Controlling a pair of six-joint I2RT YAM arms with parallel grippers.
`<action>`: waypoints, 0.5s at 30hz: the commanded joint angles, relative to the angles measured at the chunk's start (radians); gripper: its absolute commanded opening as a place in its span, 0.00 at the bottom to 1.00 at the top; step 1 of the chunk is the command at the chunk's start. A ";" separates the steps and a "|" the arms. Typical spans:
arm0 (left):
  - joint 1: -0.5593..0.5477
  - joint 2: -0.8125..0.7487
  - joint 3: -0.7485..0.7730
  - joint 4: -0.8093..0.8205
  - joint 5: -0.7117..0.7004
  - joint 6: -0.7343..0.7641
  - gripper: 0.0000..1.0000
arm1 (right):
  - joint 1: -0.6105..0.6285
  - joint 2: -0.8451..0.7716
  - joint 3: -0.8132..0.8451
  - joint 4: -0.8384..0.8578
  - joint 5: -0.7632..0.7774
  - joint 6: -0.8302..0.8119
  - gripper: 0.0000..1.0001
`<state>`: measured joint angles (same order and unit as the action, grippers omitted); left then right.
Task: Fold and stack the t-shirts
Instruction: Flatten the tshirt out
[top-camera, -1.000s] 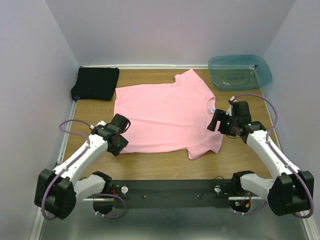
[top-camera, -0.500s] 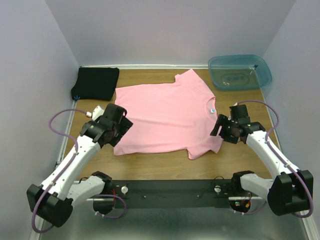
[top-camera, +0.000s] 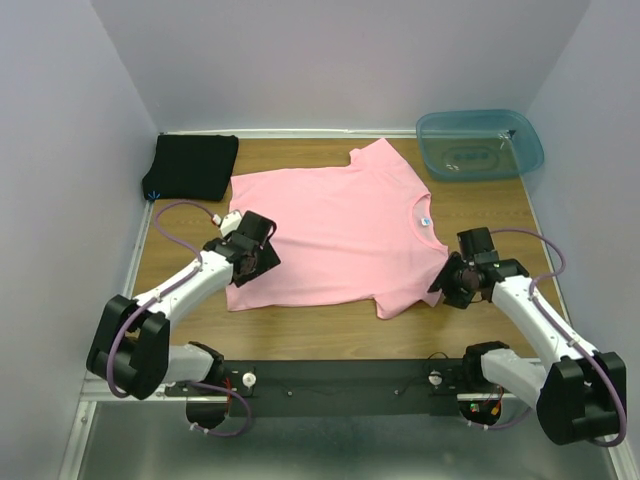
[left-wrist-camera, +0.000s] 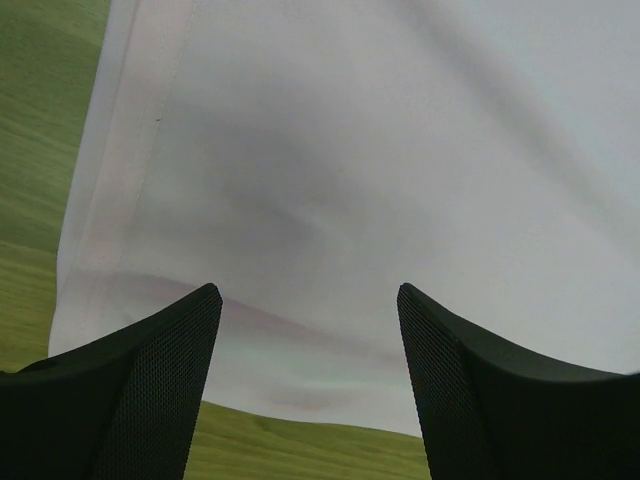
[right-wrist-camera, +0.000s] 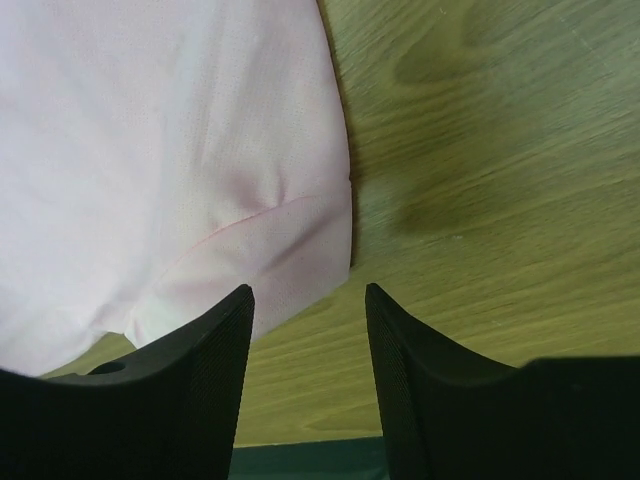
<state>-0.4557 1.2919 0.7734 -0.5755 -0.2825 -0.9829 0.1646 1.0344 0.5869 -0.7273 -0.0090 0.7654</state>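
Observation:
The light pink t-shirt (top-camera: 335, 230) lies spread flat on the wooden table, neck label to the right. The black t-shirt (top-camera: 192, 166) lies folded at the back left corner. My left gripper (top-camera: 250, 268) is open and empty above the shirt's near-left hem corner, which fills the left wrist view (left-wrist-camera: 330, 180). My right gripper (top-camera: 450, 285) is open and empty above the near sleeve's edge at the shirt's right side; the sleeve hem shows in the right wrist view (right-wrist-camera: 250, 260).
A translucent blue-green plastic bin (top-camera: 480, 143) stands at the back right corner. Purple walls close in the table on three sides. Bare wood (right-wrist-camera: 480, 180) lies to the right of the sleeve.
My left gripper has swung in over the shirt's near-left hem corner. My right gripper has moved nearer and down along the shirt's right side toward the sleeve. The shirts have not moved.

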 joint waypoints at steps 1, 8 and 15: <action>0.009 0.006 -0.083 0.115 0.009 0.039 0.79 | 0.006 -0.016 -0.038 -0.008 0.035 0.095 0.56; 0.017 0.015 -0.200 0.192 0.066 0.032 0.79 | 0.006 -0.011 -0.097 0.038 0.018 0.112 0.55; 0.018 -0.002 -0.201 0.186 0.056 0.059 0.79 | 0.006 0.013 -0.137 0.155 -0.005 0.127 0.53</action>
<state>-0.4442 1.2881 0.6067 -0.3931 -0.2485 -0.9382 0.1646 1.0405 0.4759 -0.6613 -0.0170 0.8661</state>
